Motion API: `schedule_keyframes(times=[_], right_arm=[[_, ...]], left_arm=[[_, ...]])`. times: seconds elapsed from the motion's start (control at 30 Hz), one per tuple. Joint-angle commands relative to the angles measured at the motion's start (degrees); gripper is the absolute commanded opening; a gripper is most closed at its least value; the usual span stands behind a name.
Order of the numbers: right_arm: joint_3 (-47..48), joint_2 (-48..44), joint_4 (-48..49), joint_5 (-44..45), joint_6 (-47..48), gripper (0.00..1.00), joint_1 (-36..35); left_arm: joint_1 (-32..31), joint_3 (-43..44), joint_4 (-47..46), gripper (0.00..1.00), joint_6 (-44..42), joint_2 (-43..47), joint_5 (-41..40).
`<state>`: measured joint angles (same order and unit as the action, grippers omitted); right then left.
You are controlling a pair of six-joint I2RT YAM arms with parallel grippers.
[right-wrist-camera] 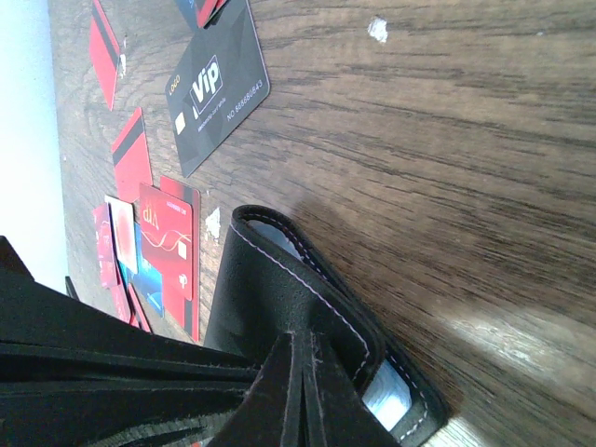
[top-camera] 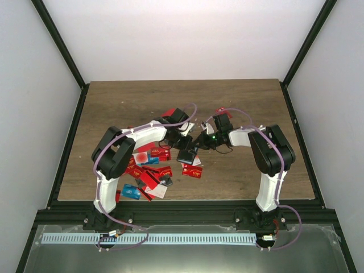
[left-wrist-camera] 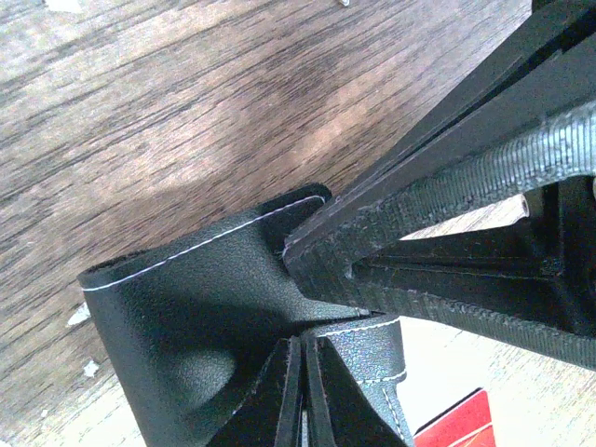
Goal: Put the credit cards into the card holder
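To the left of and nearer than the left gripper [top-camera: 181, 145], the credit cards [top-camera: 149, 170] lie scattered. They overlap too much for an exact count, but most are red and at least two are blue. The left gripper is pinched tight on one flap of the single card holder [top-camera: 186, 156], which sits partly open between the two grippers. The right gripper [top-camera: 197, 144] is clamped on the other flap. One dark grey card [right-wrist-camera: 219, 84] lies ahead of its fingers. One red card [top-camera: 223, 111] shows just behind its wrist.
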<state>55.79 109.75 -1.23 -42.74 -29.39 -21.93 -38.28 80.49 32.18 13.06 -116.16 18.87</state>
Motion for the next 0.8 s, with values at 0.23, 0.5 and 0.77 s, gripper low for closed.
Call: schedule_keyframes(times=[0.23,0.5,0.77], right_arm=[[0.7,2.9,-2.9,2.3,0.6,0.01,-0.7],[0.8,3.0,-2.9,2.2,0.5,0.01,-0.8],[1.1,3.2,-3.1,2.2,0.6,0.01,-0.7]], left_arm=[[-0.7,-5.8,1.1,0.04,0.1,0.7,-6.7],[-1.8,-6.8,4.0,0.04,0.4,1.1,-10.4],[-2.4,-9.9,4.5,0.04,1.9,1.1,-16.6]])
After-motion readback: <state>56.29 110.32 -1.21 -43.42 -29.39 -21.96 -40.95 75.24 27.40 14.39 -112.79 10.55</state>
